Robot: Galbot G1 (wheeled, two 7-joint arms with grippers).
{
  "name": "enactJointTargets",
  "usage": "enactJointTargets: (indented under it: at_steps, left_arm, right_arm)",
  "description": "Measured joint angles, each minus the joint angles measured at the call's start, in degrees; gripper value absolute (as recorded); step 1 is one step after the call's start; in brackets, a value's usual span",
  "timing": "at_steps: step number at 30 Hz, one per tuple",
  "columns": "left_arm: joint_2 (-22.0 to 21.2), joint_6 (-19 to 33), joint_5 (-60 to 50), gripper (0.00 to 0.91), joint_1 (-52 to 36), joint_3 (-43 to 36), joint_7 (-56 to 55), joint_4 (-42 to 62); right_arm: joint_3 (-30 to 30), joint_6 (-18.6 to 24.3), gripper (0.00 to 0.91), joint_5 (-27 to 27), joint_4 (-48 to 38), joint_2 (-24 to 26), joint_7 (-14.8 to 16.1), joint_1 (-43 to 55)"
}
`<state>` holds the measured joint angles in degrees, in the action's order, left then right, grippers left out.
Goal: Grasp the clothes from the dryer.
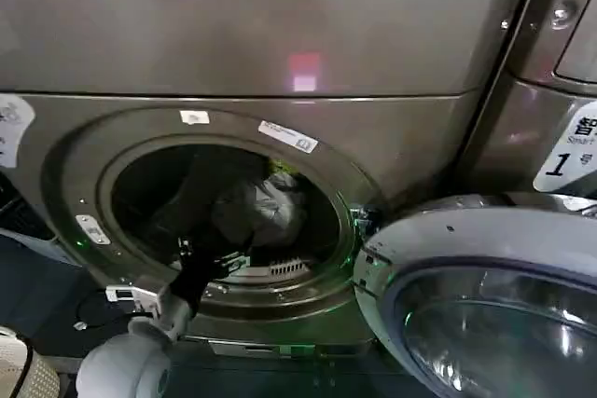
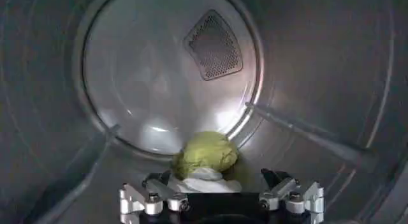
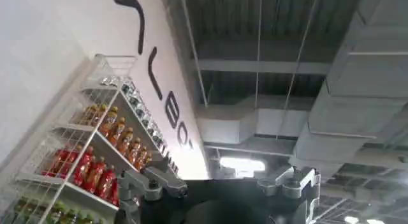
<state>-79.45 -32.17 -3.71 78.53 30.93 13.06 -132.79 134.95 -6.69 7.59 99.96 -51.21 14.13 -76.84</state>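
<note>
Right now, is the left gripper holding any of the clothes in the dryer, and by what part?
Nothing is held yet. The left gripper is open inside the dryer, its fingers either side of the clothes, a yellow-green piece over a whitish one.

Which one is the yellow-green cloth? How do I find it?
Look into the dryer, at the drum floor below its round back wall. Just ahead of the left gripper sits a soft, balled-up yellow-green cloth. The cloth touching it, nearer the gripper, is whitish.
</note>
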Motion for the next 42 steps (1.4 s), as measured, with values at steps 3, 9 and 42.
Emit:
enactJointTargets:
  at_steps: [3, 9, 42]
  left_arm:
    - [0.6, 2.8, -6.5, 0.907, -0.7, -0.6, 1.0, 1.3]
    - [2.0, 9.0, -21.9, 0.907, -4.0, -2.0, 2.9, 5.0]
    - [-5.0, 29.6, -59.9, 0.907, -37.8, -5.8, 52.1, 33.1]
  right_arm:
    - [0.8, -0.3, 0.907, -0.2, 0.4, 0.0, -0.2, -0.7]
    - [2.4, -0.4, 0.907, -0.6, 1.5, -0.5, -0.6, -2.2]
    - [8.4, -1.3, 0.907, -1.6, 6.3, -3.4, -2.1, -9.7]
